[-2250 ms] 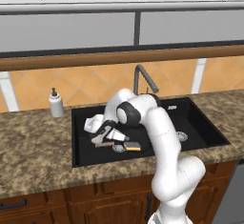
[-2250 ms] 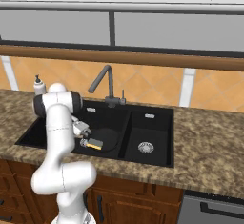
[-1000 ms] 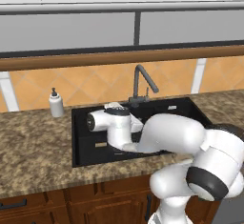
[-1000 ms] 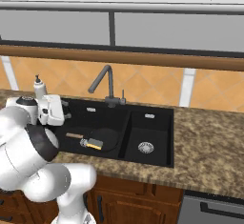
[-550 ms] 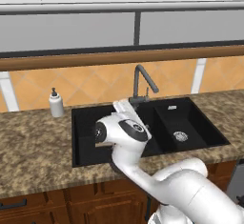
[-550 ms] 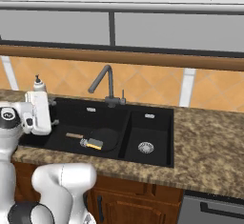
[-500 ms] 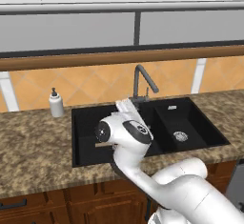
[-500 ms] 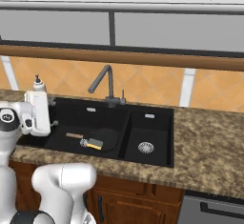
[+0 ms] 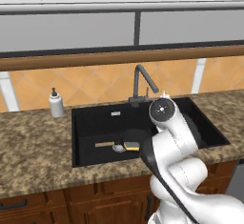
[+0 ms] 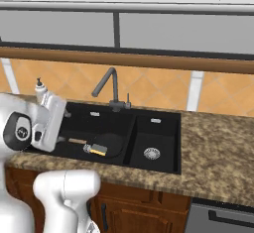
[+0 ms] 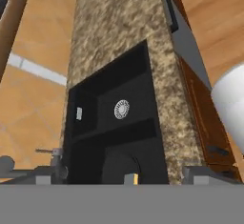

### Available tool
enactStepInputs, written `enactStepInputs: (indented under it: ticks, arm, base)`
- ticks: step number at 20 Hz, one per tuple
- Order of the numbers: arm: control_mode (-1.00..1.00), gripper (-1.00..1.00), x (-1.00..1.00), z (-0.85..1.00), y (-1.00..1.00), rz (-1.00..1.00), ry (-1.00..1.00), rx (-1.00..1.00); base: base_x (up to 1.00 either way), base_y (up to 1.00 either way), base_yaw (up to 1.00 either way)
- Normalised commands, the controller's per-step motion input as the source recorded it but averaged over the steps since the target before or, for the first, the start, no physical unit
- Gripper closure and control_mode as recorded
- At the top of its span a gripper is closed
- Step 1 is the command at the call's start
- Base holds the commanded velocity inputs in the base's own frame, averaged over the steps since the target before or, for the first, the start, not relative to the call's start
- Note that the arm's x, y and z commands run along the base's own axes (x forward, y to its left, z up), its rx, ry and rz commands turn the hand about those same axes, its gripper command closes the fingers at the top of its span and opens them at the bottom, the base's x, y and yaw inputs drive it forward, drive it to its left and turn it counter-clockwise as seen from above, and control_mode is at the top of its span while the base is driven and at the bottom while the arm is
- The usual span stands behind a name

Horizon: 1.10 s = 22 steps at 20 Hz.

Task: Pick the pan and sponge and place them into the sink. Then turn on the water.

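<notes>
Together: one pan, one sponge, sink.

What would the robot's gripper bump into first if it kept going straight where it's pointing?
Probably the sink: the hand view looks along the gripper at the black basin around the silver drain. Nothing seems to block the way, though depth is hard to judge.

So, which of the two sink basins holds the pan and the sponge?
The wider basin, under the faucet and nearer the soap bottle; the pan and sponge lie there. The other basin shows only its drain.
</notes>
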Motion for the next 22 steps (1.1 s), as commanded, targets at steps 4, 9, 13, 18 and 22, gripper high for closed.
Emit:
enactStepInputs:
  ticks: [4,9,13,18,22]
  arm:
    - [-1.0,-1.0,-0.09,0.0,-0.75,-0.14,-0.12,0.41]
    - [-1.0,-1.0,-0.02,0.0,-0.74,-0.12,-0.14,0.27]
    - [-1.0,-1.0,0.0,-0.1,-0.79,-0.07,-0.24,0.25]
    - [-1.0,-1.0,0.07,-0.17,-0.53,-0.01,-0.29,0.24]
    - [-1.0,-1.0,0.29,-0.1,-0.4,0.0,-0.33,0.34]
  base:
    - [0.0,0.0,0.0]
    - [0.0,0.0,0.0]
    - [0.0,0.0,0.0]
    - [0.0,0.0,0.0]
    - [0.0,0.0,0.0]
